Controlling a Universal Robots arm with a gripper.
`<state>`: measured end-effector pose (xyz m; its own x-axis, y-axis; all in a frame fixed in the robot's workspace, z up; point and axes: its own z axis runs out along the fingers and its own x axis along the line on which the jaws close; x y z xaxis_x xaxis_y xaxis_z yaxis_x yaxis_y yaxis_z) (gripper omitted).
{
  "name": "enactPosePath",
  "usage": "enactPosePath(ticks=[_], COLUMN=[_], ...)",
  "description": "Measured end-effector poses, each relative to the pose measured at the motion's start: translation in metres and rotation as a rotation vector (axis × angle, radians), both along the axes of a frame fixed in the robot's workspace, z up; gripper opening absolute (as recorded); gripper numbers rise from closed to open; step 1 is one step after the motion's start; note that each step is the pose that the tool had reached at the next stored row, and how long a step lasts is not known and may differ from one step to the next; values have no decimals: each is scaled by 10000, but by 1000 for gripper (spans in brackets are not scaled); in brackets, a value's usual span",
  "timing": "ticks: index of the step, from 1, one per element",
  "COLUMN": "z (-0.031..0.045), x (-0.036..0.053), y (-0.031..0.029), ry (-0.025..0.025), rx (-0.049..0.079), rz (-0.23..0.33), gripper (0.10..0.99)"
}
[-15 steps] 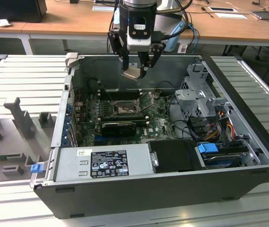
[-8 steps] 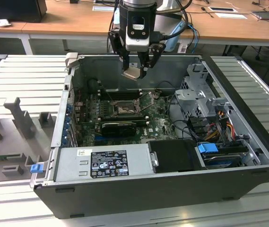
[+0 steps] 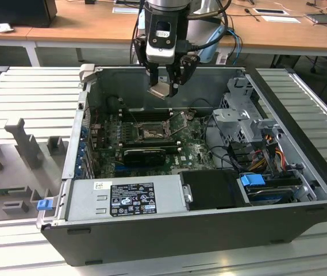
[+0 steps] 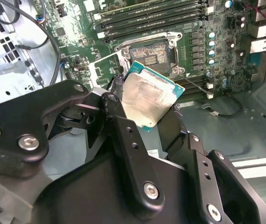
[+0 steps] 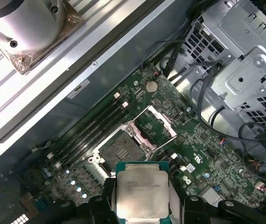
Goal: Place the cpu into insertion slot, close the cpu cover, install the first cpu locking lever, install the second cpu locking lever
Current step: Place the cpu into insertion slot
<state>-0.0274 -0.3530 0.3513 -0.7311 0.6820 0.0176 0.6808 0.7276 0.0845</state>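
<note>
We found the black two-fingered gripper (image 3: 166,82) clamped on the cpu (image 4: 149,98), a small flat square chip with a pale silvery metal top. Its jaws pinched opposite edges, and the chip sat tilted between them. The chip hung above the insertion slot (image 5: 118,151), a dark-centred square socket with a thin metal rim, clear of it. The thin silvery-grey cpu cover (image 5: 141,134) stood open just beside that slot, inside the open black computer case (image 3: 209,224).
</note>
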Motion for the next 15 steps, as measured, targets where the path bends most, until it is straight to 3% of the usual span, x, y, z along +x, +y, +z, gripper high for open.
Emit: enactPosePath(ticks=[10,15], z=[-40,-42], x=[-11,-11], y=[0,0], ry=[0,0], rx=[0,0], rz=[-199,-641], gripper=[537,537])
